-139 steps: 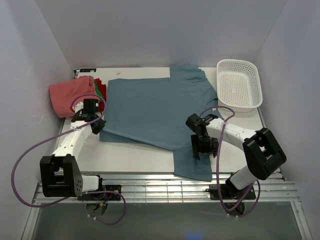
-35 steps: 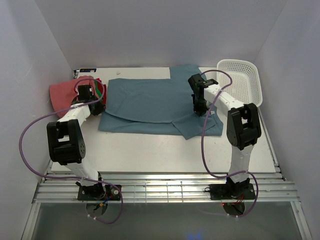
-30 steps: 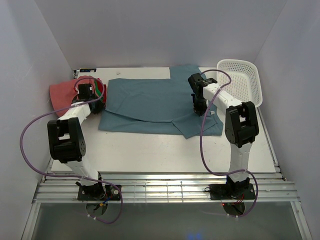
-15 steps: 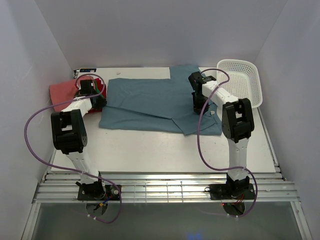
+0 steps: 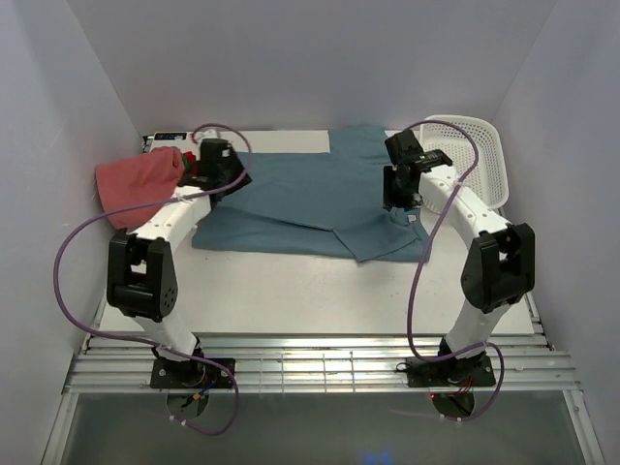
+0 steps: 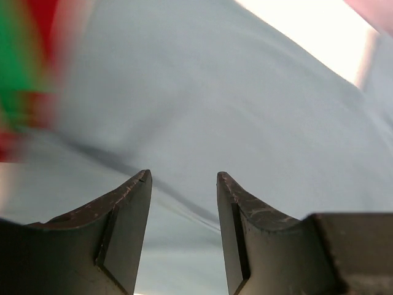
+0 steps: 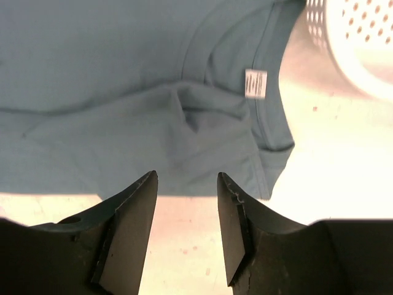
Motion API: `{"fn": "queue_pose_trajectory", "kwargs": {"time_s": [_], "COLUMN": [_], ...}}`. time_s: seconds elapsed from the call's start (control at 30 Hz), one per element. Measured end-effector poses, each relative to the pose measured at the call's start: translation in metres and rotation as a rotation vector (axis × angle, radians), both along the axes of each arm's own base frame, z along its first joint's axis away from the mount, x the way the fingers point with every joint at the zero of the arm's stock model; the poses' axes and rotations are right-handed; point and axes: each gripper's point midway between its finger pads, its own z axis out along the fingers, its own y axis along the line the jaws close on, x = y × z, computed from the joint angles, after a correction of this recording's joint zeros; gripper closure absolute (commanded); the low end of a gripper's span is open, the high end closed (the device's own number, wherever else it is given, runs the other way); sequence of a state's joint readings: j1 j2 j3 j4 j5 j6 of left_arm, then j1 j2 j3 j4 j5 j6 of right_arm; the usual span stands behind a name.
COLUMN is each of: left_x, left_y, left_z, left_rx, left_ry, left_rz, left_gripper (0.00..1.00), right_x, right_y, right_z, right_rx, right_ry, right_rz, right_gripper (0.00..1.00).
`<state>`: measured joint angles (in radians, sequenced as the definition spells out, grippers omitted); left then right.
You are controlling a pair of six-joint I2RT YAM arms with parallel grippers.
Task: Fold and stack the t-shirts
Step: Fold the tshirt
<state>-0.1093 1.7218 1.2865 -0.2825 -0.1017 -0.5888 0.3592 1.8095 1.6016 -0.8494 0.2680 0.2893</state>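
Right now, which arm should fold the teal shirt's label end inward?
Probably right: the right fingers hang open over the teal shirt by its label, next to the basket; the left fingers sit at the far end by the pink shirt.

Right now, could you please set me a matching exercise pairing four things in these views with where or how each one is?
Things:
1. teal-blue t-shirt
2. salmon-pink t-shirt
3. white basket
4. right gripper

Places or states:
A. far right corner of the table
B. open, holding nothing
C. far left of the table
D. mid-table, partly folded

Pairs: 1-D, 2-C, 3-A, 4-B
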Motion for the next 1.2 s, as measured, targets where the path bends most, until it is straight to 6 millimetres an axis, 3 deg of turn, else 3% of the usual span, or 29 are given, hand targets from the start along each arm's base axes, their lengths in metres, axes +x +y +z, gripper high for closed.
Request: {"fn": "queue_pose_trajectory", "kwargs": {"time_s": [0.07,0.13,0.2,0.27,0.37,0.5,0.87,1.2], "left_x": [-0.010,-0.026,-0.049,-0.067,-0.081,-0.093,-0.089,-0.116], "left_y": [-0.065,-0.121,-0.169,-0.192,-0.193,-0.176,-0.171,-0.164], "left_z": [0.016,0.018,0.005,-0.021,-0.068,-0.116,-0.117,-0.118], "left_rx": [0.011,0.013,0.017,0.032,0.082,0.155,0.180,0.153], "left_ry": [-0.051,-0.066,-0.044,0.012,0.120,0.229,0.187,0.142], "left_rz": [-0.135,-0.258,-0.368,-0.428,-0.442,-0.414,-0.395,-0.374], "left_gripper": [0.44,0.44,0.47,0.49,0.52,0.54,0.57,0.58], "right_x": [-0.018,-0.032,-0.050,-0.068,-0.089,-0.094,-0.091,-0.087], "right_y": [-0.002,-0.001,0.000,0.000,0.000,0.003,0.028,0.055], "right_z": [0.000,-0.014,-0.038,-0.058,-0.077,-0.081,-0.076,-0.074], "right_rx": [0.015,0.033,0.036,0.030,0.027,0.056,0.121,0.199], "right_ry": [0.007,0.038,0.093,0.154,0.217,0.208,0.155,0.132], "right_rz": [0.004,0.012,0.019,0.022,0.027,0.025,0.051,0.097], "right_gripper": [0.52,0.52,0.52,0.52,0.53,0.53,0.54,0.54]}}
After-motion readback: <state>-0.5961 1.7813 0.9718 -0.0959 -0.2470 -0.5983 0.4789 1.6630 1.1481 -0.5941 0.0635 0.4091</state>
